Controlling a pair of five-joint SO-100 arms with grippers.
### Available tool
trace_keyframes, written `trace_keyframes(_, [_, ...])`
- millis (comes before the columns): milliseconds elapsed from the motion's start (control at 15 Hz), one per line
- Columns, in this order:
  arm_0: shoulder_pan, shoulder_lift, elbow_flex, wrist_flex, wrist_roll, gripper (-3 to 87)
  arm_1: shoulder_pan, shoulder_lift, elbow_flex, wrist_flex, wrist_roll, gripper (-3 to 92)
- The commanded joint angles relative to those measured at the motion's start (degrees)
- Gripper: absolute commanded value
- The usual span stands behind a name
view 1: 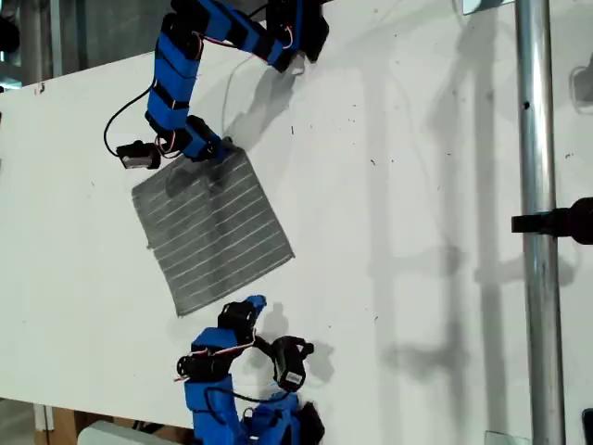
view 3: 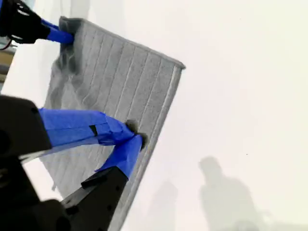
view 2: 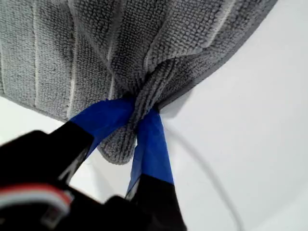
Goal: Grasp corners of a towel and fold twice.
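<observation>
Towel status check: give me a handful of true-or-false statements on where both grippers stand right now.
1. My first gripper has its fingers closed on a bunched corner of the towel. True.
2. The towel is already folded in half. False: it lies spread in a single layer on the white table.
3. My second gripper is at the towel's edge. True.
4. Both grippers hold the same corner. False: the first is at the corner nearer the exterior view's top, the second along the lower edge.
5. The towel is plain grey. False: it has thin white stripes.

White table (view 1: 417,185) bears the towel (view 1: 213,232) (grey, striped).
</observation>
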Motion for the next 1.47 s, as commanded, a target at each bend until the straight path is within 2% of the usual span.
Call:
trace_keyframes(0, [-0.4,-15.2,-23.5,6.9,3.3,-2.1,-0.6,0.3,-1.6,-0.7,0.4,-0.2])
trace_keyframes(133, [-0.5,-31.1,-45.6,15.4,5.5,-2.0,-0.6,0.2,-1.6,-0.7,0.4,-0.2])
trace_keyframes(200, [-0.4,-36.0,-52.8,16.1,6.5,-1.9,-0.5,0.2,-1.6,-0.7,0.4,-0.2])
trace_keyframes(267, [-0.5,-36.1,-52.4,13.1,8.3,2.6,-0.5,0.2,-1.5,-0.8,0.4,-0.2])
trace_keyframes(333, [-0.8,-35.6,-51.9,12.9,9.1,14.5,-0.4,0.2,-1.4,-0.8,0.5,-0.2])
trace_keyframes(467, [-1.4,-33.8,-50.8,13.2,13.0,29.7,-0.4,0.2,-1.4,-0.8,0.6,-0.2])
trace_keyframes(667, [-2.7,-33.0,-50.8,14.9,19.5,36.9,-0.4,0.2,-1.3,-0.8,0.6,-0.2])
trace_keyframes(933, [-5.1,-33.5,-49.5,16.1,24.0,37.1,-0.4,0.2,-1.3,-0.8,0.6,-0.2])
trace_keyframes(1200, [-5.4,-43.6,-50.0,12.2,20.4,34.1,-0.6,0.3,-1.1,-0.8,0.6,-0.2])
trace_keyframes(1400, [-4.2,-50.8,-51.1,10.6,14.4,33.5,-0.6,0.4,-1.0,-0.8,0.6,-0.2])
